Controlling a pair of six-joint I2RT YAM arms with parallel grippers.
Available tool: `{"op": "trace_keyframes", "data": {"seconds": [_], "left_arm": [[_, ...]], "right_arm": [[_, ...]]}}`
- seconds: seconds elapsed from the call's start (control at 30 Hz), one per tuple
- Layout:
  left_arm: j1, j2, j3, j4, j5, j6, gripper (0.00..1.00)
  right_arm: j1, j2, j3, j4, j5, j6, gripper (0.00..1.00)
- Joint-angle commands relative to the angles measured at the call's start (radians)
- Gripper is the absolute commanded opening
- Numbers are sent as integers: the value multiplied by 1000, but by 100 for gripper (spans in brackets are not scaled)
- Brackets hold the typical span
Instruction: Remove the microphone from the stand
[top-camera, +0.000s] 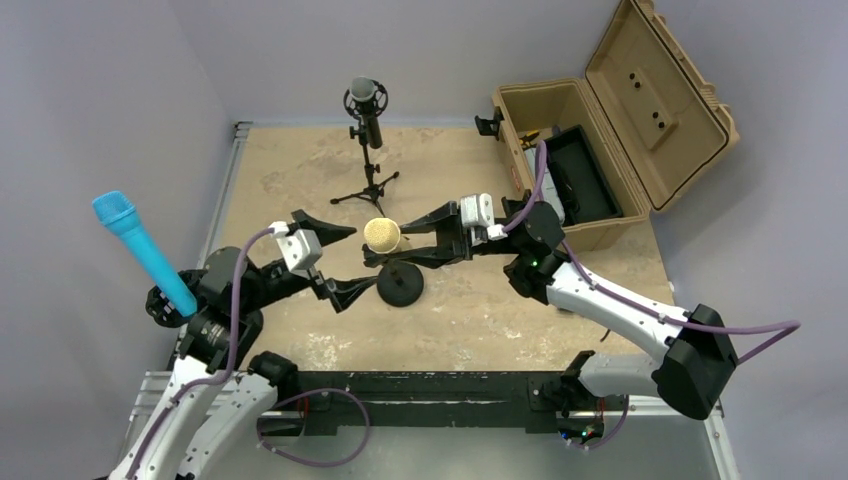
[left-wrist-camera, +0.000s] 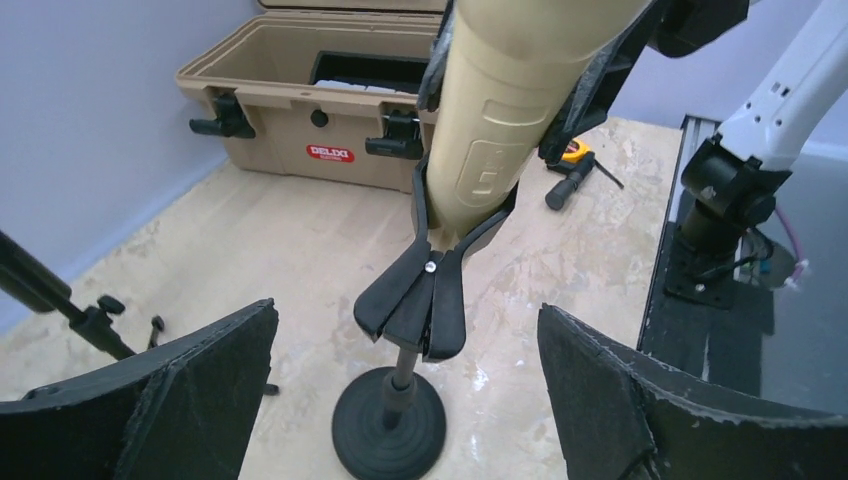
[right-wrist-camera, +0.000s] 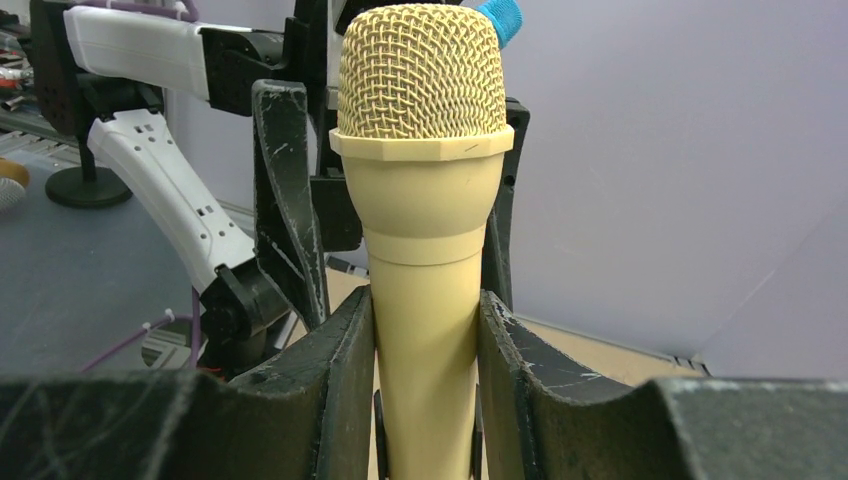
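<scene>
A tan microphone (top-camera: 381, 235) with a mesh head stands in the clip (left-wrist-camera: 430, 290) of a short black stand with a round base (top-camera: 400, 286). My right gripper (top-camera: 385, 245) is shut on the microphone's body; in the right wrist view both pads (right-wrist-camera: 340, 390) press against the tan shaft (right-wrist-camera: 425, 250). The microphone's foot still sits in the clip in the left wrist view (left-wrist-camera: 485, 130). My left gripper (top-camera: 350, 265) is open and empty just left of the stand, its fingers spread well above the base (left-wrist-camera: 390, 430).
An open tan case (top-camera: 580, 150) stands at the back right. A black microphone on a tripod (top-camera: 367, 110) stands at the back middle. A blue microphone (top-camera: 140, 250) sticks up by the left arm. Small tools (left-wrist-camera: 575, 165) lie near the case.
</scene>
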Motion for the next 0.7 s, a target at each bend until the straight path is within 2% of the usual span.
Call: {"op": "trace_keyframes", "data": {"seconds": [0.0,0.07,0.13,0.2,0.27,0.67], "left_arm": [[-44,81,62,13,32,247,98],[-50,108,53,30,60,264,94],[-51,111,8,115,93,232,91],[-51,93,-32,174,88,208,89],[-51,83,-43,228,75,195,82],[-51,101,-51,233,125,151,64]], "right_arm": [[1,-3,8,120,-7,-6,0],[1,0,8,125,-9,-6,0],[1,1,9,125,-12,-7,0],[2,-1,9,122,-13,-10,0],[1,-3,7,118,-10,-13,0],[1,4,16,115,-6,-7,0]]}}
